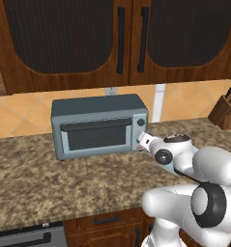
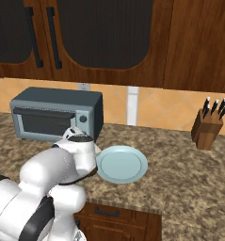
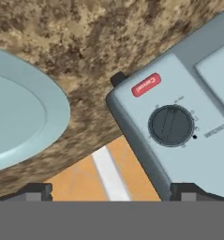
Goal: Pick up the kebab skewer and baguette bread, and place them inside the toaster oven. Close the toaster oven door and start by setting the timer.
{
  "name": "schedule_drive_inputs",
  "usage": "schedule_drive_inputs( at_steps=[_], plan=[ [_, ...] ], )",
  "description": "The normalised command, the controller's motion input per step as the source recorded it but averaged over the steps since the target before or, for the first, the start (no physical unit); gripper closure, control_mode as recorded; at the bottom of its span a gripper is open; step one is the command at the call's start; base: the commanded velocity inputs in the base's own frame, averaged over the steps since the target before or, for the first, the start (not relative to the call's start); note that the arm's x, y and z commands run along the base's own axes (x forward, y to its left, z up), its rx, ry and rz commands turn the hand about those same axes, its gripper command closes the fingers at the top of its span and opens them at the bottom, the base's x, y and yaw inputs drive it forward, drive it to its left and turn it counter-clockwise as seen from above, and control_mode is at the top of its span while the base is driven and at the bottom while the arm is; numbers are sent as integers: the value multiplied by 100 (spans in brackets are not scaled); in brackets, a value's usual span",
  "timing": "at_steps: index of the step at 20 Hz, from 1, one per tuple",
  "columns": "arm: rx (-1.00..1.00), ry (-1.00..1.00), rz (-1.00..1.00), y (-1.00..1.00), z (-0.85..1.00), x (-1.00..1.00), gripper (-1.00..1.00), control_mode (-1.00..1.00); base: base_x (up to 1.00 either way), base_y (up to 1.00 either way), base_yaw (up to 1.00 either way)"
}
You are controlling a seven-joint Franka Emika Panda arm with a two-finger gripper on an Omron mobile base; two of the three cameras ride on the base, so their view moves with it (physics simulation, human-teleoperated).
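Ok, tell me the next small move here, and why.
Probably ease the open pincer forward onto the timer knob. The toaster oven door looks shut, the plate lies bare, and the knob sits just ahead of the fingertips, off to one side.

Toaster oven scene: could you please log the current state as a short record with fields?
toaster oven: on the granite counter, against the tiled wall
toaster oven door: shut, upright
timer knob: on the right-hand panel, above a red label
gripper: open, holding nothing, near the oven's right-hand panel
plate: pale blue, nothing on it, right of the oven
knife block: far right of the counter
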Motion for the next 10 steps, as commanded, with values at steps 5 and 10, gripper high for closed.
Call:
schedule_drive_inputs(
  at_steps=[5,10],
  plan=[
    [4,-18,15,-1,-45,-1,-100,-100,0,0,0],
    [0,-19,8,17,-44,-23,-100,-100,0,0,0]
  ],
)
